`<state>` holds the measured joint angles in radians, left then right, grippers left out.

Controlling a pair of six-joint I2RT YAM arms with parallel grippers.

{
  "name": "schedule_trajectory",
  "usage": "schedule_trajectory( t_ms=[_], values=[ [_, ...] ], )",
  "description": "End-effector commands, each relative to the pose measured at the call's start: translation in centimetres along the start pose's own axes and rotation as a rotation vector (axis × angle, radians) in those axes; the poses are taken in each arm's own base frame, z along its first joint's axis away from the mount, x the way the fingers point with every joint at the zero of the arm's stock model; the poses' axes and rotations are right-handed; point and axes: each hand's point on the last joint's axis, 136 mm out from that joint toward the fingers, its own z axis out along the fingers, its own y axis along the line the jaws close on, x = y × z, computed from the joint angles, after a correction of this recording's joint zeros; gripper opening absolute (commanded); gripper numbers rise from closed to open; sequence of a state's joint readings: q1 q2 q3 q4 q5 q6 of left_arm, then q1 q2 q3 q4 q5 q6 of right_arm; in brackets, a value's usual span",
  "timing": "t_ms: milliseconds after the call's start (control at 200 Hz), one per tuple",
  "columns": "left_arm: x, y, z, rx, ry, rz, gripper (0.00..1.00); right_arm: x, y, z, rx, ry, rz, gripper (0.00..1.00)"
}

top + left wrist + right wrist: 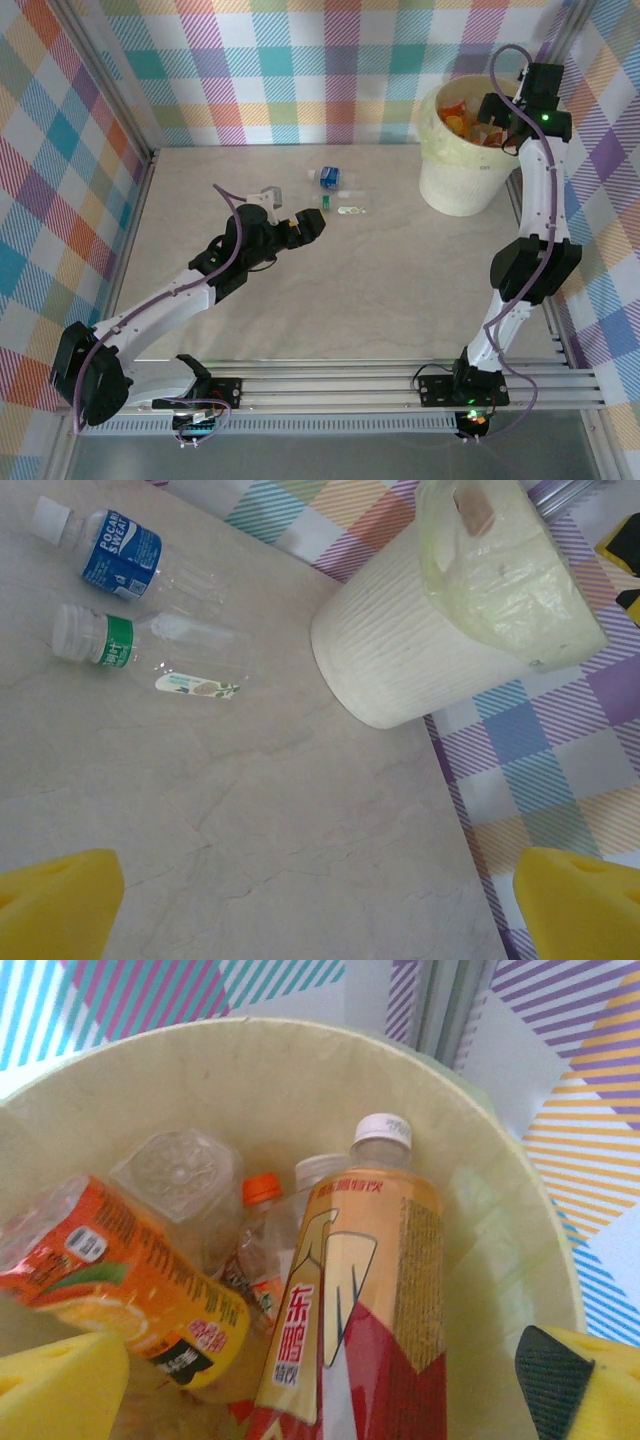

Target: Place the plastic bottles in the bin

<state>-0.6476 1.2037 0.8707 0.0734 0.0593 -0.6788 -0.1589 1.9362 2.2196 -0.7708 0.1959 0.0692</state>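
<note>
Blue-label bottle (120,555), green-label bottle (150,645) flat; bin (400,650) part-filled

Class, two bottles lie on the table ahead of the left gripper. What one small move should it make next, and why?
Probably move the left gripper forward and down toward the green-label bottle. Its jaws are open and empty, that bottle lies nearer than the blue-label bottle, and both lie on the table outside the bin.

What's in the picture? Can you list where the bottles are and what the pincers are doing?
On table: blue-label bottle and green-label bottle, lying side by side
Bin: at the far right, several bottles inside
Left pincer: open, near the two loose bottles
Right pincer: open, above the bin
</note>
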Motion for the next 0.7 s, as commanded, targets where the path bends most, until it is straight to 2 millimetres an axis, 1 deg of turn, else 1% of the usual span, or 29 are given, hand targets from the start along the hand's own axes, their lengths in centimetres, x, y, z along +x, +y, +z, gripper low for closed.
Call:
schedule_trajectory(
  t_ms=[0,190,300,370,515,595,695],
  values=[
    [0.7,0.2,0.3,0.0,0.02,0.017,1.0,-1.7,1.1,-3.7,-0.085,-0.063,0.003,1.0],
    [0.8,-0.1,0.9,0.009,0.034,0.016,1.0,-0.9,5.1,-6.0,-0.278,-0.094,-0.019,1.0],
    [0.9,-0.4,1.2,0.018,0.043,0.013,1.0,-0.2,7.8,-7.5,-0.372,-0.116,-0.042,1.0],
    [1.0,-0.2,1.3,0.008,0.048,0.012,1.0,0.3,9.6,-8.6,-0.435,-0.123,-0.054,1.0],
    [1.1,0.8,1.4,-0.049,0.051,0.001,1.0,2.1,13.5,-10.9,-0.58,-0.115,-0.093,1.0],
    [1.2,1.5,1.5,-0.081,0.056,-0.004,1.0,3.4,15.9,-12.4,-0.649,-0.107,-0.144,1.0],
    [1.3,1.8,1.8,-0.1,0.064,-0.012,1.0,5.1,18.4,-13.9,-0.72,-0.096,-0.182,1.0]
  ],
)
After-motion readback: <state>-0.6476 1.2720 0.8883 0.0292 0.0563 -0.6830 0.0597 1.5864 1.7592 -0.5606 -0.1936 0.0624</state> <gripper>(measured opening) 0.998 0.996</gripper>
